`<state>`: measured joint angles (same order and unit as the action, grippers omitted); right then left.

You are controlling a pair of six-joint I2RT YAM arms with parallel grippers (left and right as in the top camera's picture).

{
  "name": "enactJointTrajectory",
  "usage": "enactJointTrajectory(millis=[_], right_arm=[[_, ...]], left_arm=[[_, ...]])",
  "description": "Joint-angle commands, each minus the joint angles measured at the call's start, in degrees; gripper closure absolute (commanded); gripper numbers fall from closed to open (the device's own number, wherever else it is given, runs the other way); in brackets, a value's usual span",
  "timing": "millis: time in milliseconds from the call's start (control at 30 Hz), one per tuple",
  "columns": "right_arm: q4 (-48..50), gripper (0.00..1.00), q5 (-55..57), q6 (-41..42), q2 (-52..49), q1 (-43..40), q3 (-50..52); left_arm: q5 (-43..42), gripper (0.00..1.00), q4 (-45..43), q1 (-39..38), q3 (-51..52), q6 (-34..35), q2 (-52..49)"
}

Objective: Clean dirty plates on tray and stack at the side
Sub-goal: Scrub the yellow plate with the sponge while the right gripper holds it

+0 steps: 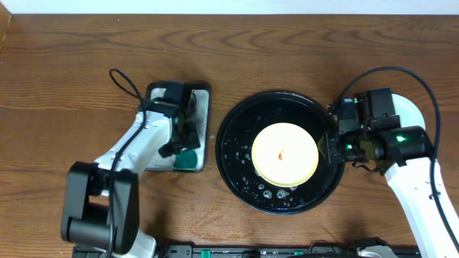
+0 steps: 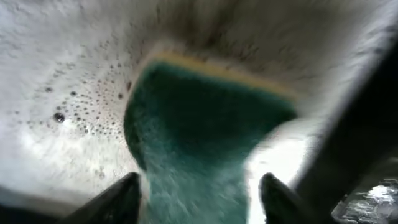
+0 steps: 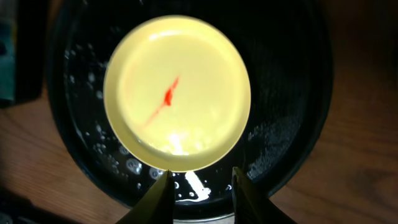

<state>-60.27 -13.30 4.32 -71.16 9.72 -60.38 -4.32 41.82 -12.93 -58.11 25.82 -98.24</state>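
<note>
Dark brown wooden table top (image 1: 64,64) with wavy grain, narrow pale white strip (image 1: 229,6) along its far edge, soft even light from above

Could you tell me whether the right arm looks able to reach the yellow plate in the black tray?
Probably yes. The right pincer hangs open at the rim of the tray, the yellow plate lies just ahead of it, and nothing sits on the plate or between them.

White arm links (image 1: 136,147), black joints (image 1: 90,208), looping black cables (image 1: 123,80), green lights (image 1: 401,137)
</note>
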Motion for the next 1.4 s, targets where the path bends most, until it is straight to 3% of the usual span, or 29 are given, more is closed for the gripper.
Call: enactJointTrajectory(millis=[0,33,67,100,267,600,767,867,1000,1067,1367], right_arm=[[0.57,0.73,-0.04,0.55,-1.81,0.46,1.88],[0.92,0.74,-0.02,0.57,-2.32,0.46,2.01],[1.20,0.74,0.02,0.57,-2.86,0.46,2.01],[1.62,0.74,0.24,0.90,-3.39,0.46,2.01],[2.47,0.77,5.84,4.98,-6.71,0.46,2.01],[7.08,0.75,5.38,4.79,-19.26,-0.90,2.01],[9.40,0.74,1.18,2.89,-26.34,-1.27,2.01],[10.25,0.76,1.14,2.89,-29.42,-1.40,2.01],[11.63,0.86,0.98,2.97,-32.30,-1.77,2.01],[11.98,0.99,0.98,3.43,-33.05,-1.81,2.03],[12.74,0.99,1.25,5.49,-33.00,-1.79,2.01]], left_arm=[[0.31,0.62,-0.85,-0.07,2.03,-0.46,-2.12],[0.31,0.69,-1.25,-0.07,2.01,-0.46,-2.16],[0.31,0.86,-1.49,-0.02,1.92,-0.46,-2.08],[0.31,0.92,-1.14,0.00,1.51,-0.46,-1.92],[0.31,0.93,3.19,-0.02,-2.82,-0.50,0.02],[-1.84,0.93,16.00,-2.51,-16.87,-2.89,6.86],[-10.67,0.92,11.41,-8.50,-17.77,-2.84,9.09],[-11.13,0.93,8.50,-12.57,-17.77,-2.84,8.66],[-11.15,0.93,4.46,-17.92,-17.77,-2.56,7.10],[-11.13,0.92,1.81,-21.14,-17.77,-1.75,5.64],[-14.82,0.92,-8.28,-28.98,-17.77,7.26,-4.61]])
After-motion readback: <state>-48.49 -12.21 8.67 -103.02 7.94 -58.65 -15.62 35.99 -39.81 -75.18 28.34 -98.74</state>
